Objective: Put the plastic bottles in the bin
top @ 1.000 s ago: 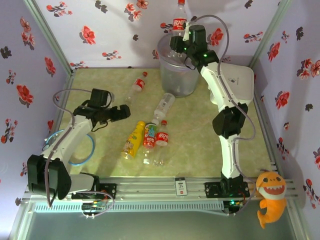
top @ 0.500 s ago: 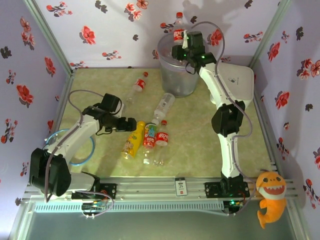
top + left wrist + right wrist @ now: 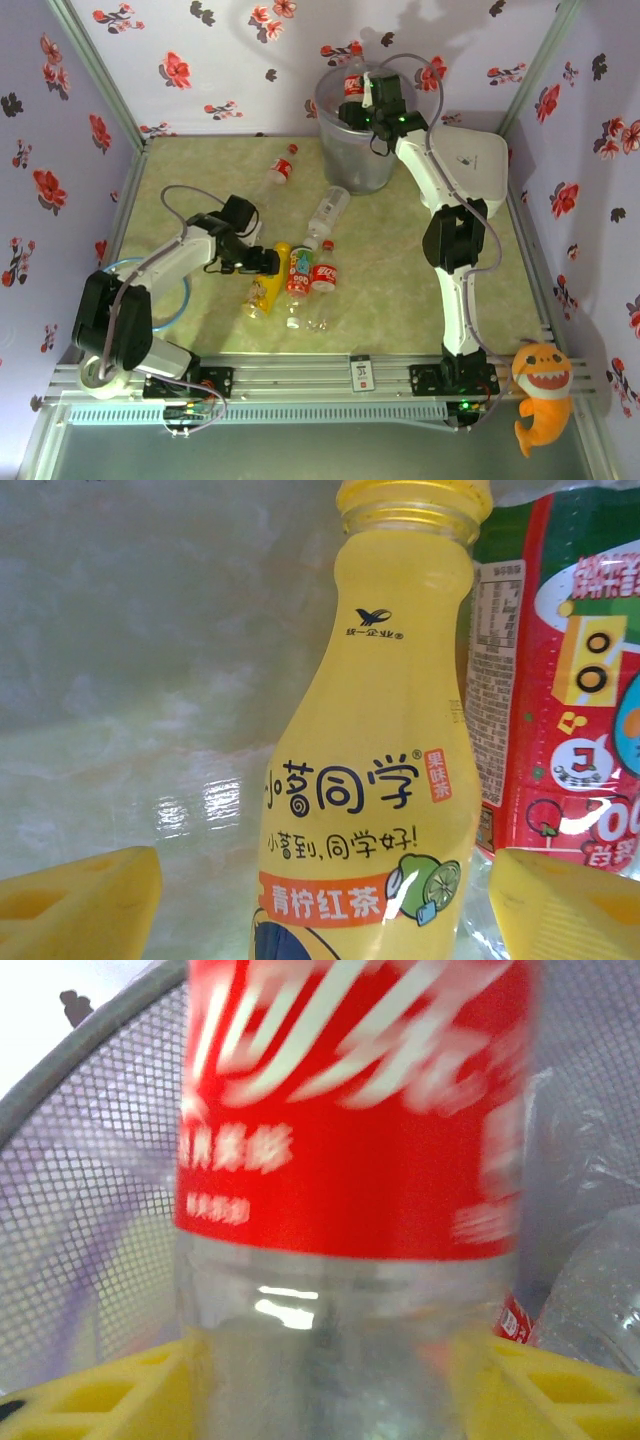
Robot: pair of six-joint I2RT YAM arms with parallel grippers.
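My left gripper (image 3: 268,262) stands open astride a yellow bottle (image 3: 263,283) lying on the table. In the left wrist view the yellow bottle (image 3: 370,780) lies between my yellow fingers (image 3: 90,905) with a gap on each side. A bottle with a red-and-green label (image 3: 299,272) lies right beside it, and a red-labelled bottle (image 3: 323,275) lies next to that. My right gripper (image 3: 362,98) hangs over the bin (image 3: 350,155) with a red-labelled bottle (image 3: 352,84) at its jaws. That bottle (image 3: 350,1110) is blurred between the parted fingers (image 3: 100,1395) while the bin's mesh wall (image 3: 90,1180) is sharp.
A clear bottle (image 3: 327,212) and a red-capped one (image 3: 277,168) lie mid-table, a crushed clear one (image 3: 312,320) near the front. More bottles (image 3: 600,1280) lie inside the bin. A white box (image 3: 475,160) stands at the back right. A blue hose loop (image 3: 150,300) lies left. Floral walls enclose the table.
My left gripper swung right and down onto the yellow bottle. My right gripper lowered the red-labelled bottle into the bin's mouth and its jaws have parted.
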